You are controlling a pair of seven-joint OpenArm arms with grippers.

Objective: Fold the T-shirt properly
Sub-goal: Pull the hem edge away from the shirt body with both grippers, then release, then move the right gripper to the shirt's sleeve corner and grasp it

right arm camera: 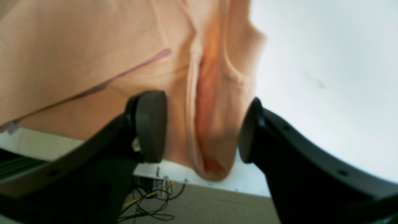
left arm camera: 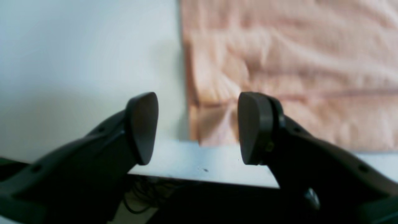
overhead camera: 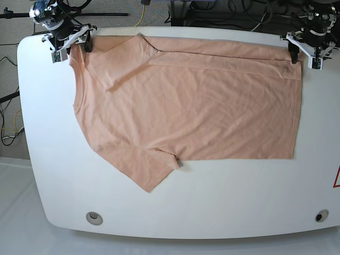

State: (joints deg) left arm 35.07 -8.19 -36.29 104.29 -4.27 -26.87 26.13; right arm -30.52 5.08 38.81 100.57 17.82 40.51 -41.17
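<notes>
The peach T-shirt lies flat on the white table, its far long edge folded over toward the middle and one sleeve pointing to the near side. My right gripper stands open at the shirt's far left corner; in the right wrist view a bunched fold of the shirt sits between its spread fingers, not pinched. My left gripper is open at the far right corner. In the left wrist view the shirt's corner lies beyond the gap between the fingers.
The table's far edge runs just under both grippers, with cables and floor beyond it. Two round holes sit near the table's front edge. A red mark shows at the right border.
</notes>
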